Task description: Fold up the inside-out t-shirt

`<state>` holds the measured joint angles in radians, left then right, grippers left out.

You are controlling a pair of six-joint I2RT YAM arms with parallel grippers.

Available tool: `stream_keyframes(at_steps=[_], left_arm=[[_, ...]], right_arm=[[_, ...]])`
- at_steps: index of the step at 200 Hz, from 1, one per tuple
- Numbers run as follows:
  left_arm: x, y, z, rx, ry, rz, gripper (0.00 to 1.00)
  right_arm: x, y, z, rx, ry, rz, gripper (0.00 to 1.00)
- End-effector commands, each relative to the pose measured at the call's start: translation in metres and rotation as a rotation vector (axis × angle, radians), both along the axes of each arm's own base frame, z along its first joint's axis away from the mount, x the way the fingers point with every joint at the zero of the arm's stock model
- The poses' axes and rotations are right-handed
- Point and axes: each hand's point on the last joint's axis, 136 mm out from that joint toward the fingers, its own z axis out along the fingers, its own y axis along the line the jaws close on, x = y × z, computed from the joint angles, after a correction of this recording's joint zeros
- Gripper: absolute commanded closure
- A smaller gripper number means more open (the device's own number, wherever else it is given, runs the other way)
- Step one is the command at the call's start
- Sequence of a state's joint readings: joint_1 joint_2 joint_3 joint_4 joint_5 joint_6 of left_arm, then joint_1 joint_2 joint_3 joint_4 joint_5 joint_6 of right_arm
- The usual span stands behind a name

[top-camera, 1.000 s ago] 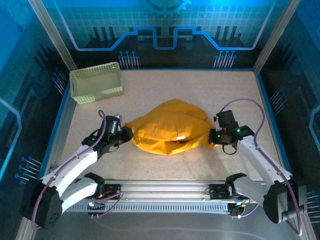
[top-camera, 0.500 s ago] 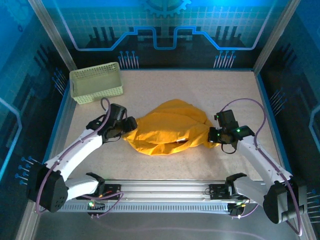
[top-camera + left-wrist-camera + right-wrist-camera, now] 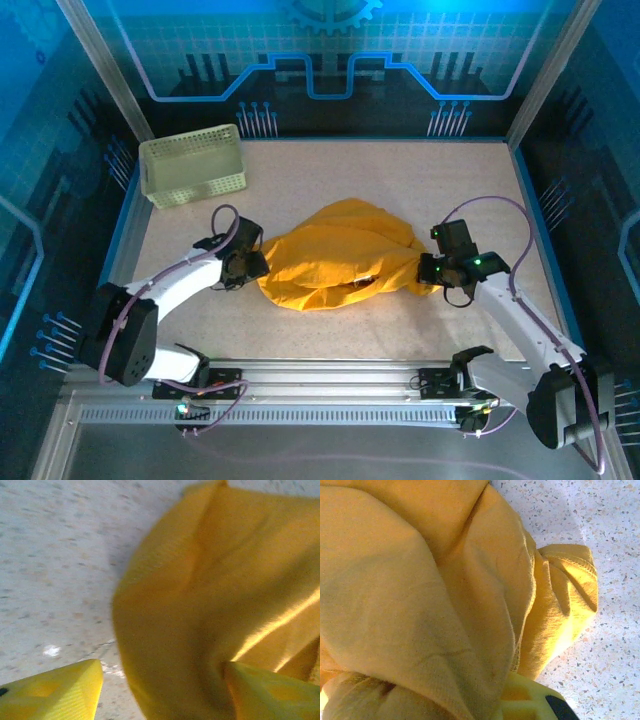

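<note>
The inside-out t-shirt [image 3: 340, 255] is a mustard-yellow heap bunched in the middle of the table. My left gripper [image 3: 254, 266] is at the heap's left end, low over the table. In the left wrist view its yellow fingers [image 3: 60, 692] stand wide apart, and a fold of the t-shirt [image 3: 210, 595] reaches down between them, so the left gripper [image 3: 162, 697] is open. My right gripper [image 3: 427, 272] is at the heap's right end, shut on cloth. In the right wrist view the t-shirt [image 3: 410, 590] drapes over the right gripper [image 3: 487, 700]; one finger [image 3: 530, 705] shows under it.
A pale green lattice basket [image 3: 192, 165] stands at the back left. Speckled tabletop [image 3: 400, 175] lies bare behind the shirt and along the front. Blue rails [image 3: 535, 215] edge the table on both sides.
The left gripper has opened and let go of the shirt's left corner, which has slackened back toward the heap. The left arm has moved a lot. The right arm has stayed still.
</note>
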<state>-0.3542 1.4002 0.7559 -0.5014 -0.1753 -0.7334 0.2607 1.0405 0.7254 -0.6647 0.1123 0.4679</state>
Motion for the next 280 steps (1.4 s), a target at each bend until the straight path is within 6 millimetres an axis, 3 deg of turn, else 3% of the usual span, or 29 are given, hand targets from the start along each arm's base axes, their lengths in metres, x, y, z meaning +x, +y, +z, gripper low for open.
stream_keyframes(at_steps=[1,39,61,82,105,115,135,172,203,207,243,280], left_arm=[[0.019,-0.026,-0.002,-0.122,-0.056,-0.053,0.43],[0.023,-0.016,-0.002,-0.115,-0.060,-0.028,0.76],[0.025,-0.001,0.016,-0.079,-0.110,-0.016,0.93],[0.025,0.007,0.040,-0.044,-0.188,-0.019,0.98],[0.020,0.019,0.056,-0.015,-0.244,0.012,1.00],[0.018,0.023,0.059,-0.006,-0.251,0.018,1.00],[0.015,0.030,0.059,0.020,-0.243,0.026,1.00],[0.013,0.047,0.052,0.038,-0.219,0.067,1.00],[0.017,0.056,0.052,0.028,-0.220,0.097,1.00],[0.017,0.056,0.052,0.027,-0.222,0.097,1.00],[0.020,0.056,0.053,0.008,-0.221,0.100,1.00],[0.019,0.055,0.054,0.000,-0.220,0.100,1.00]], right_arm=[[0.003,-0.001,0.006,0.001,-0.026,-0.012,1.00],[0.013,0.009,0.015,0.001,-0.039,0.033,1.00],[0.023,0.026,0.027,-0.089,-0.052,0.120,1.00],[0.044,0.058,0.046,-0.151,-0.080,0.222,1.00],[0.057,0.098,0.034,-0.172,-0.033,0.312,1.00],[0.058,0.110,0.028,-0.170,-0.018,0.341,0.94],[0.053,0.123,0.023,-0.139,0.001,0.382,0.73],[0.024,0.113,0.043,-0.020,-0.045,0.421,0.43],[0.006,0.069,0.038,0.083,-0.032,0.259,0.42],[0.001,0.061,0.026,0.085,-0.003,0.231,0.42],[-0.004,0.021,-0.028,0.082,0.137,0.029,0.42],[0.003,0.026,-0.055,0.122,0.194,-0.003,0.41]])
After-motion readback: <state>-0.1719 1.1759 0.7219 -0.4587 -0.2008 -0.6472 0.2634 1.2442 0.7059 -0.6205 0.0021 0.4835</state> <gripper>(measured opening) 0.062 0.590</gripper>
